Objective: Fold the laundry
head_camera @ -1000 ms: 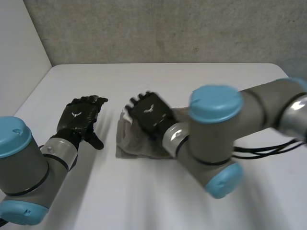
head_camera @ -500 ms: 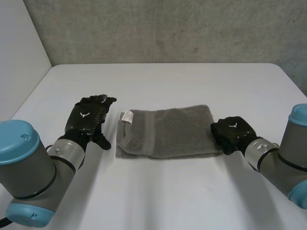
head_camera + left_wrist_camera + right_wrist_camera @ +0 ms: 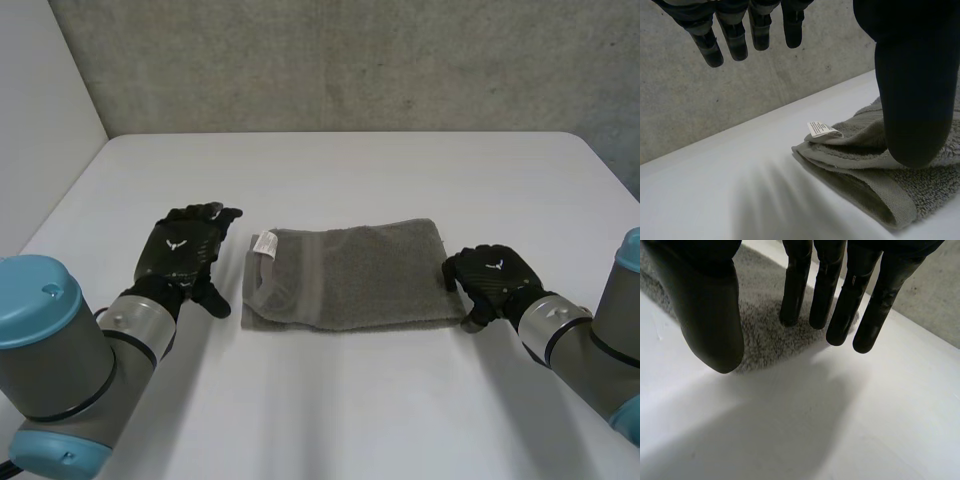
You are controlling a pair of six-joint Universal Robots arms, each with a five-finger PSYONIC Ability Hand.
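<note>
A grey towel [image 3: 345, 277] lies folded into a flat rectangle in the middle of the white table [image 3: 340, 170], a white tag [image 3: 264, 243] at its left end. My left hand [image 3: 185, 250] hovers over the table just left of the towel, fingers straight, holding nothing. In the left wrist view its thumb [image 3: 915, 75] hangs beside the towel's folded end [image 3: 865, 165] and the tag [image 3: 822, 131]. My right hand [image 3: 490, 278] sits at the towel's right edge. In the right wrist view its fingers [image 3: 840, 295] are straight over the towel's edge [image 3: 765, 335], thumb apart, gripping nothing.
A grey concrete wall [image 3: 340, 60] runs along the table's far edge, and a pale wall [image 3: 40, 110] stands at the left. Bare tabletop surrounds the towel on all sides.
My right arm has swung back from over the towel's left part to its right edge, where its curled fingers then straightened. The towel now lies flat and uncovered. My left hand barely shifted.
</note>
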